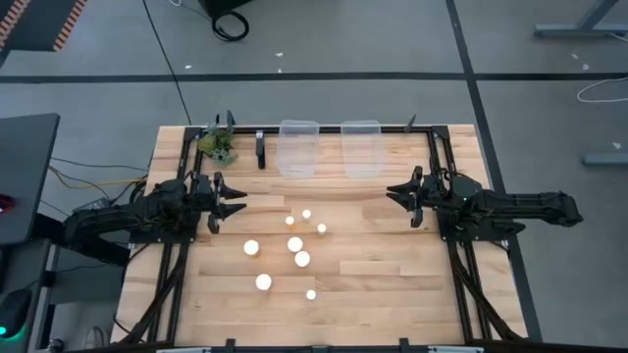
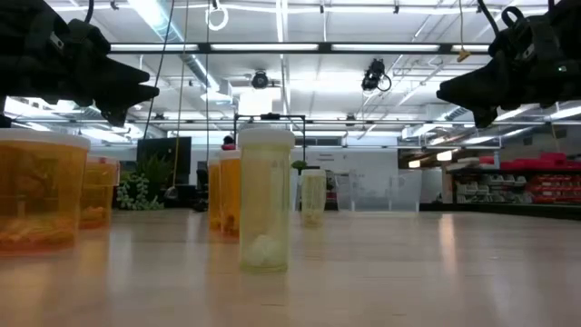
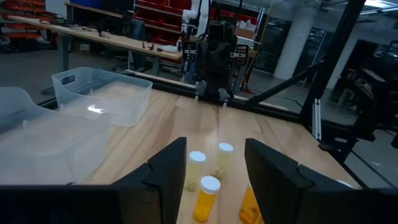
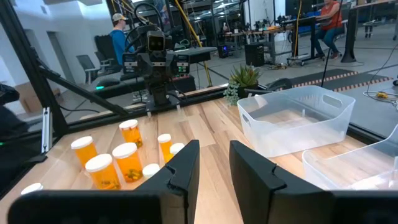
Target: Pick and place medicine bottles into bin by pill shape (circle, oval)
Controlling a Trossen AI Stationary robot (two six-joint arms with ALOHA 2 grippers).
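Several small orange medicine bottles (image 1: 295,244) with white caps stand upright on the wooden table's middle, some wide, some smaller. They also show in the low view (image 2: 265,200), the left wrist view (image 3: 207,196) and the right wrist view (image 4: 127,163). My left gripper (image 1: 240,203) is open and empty, held above the table to the left of the bottles. My right gripper (image 1: 392,193) is open and empty, held above the table to their right. Both point toward the bottles.
Two clear plastic bins (image 1: 298,147) (image 1: 361,147) stand side by side at the table's far edge. A small green plant (image 1: 218,145) sits at the far left corner. Black frame rails (image 1: 442,167) run along the table's left and right sides. People show in the room beyond (image 4: 118,34).
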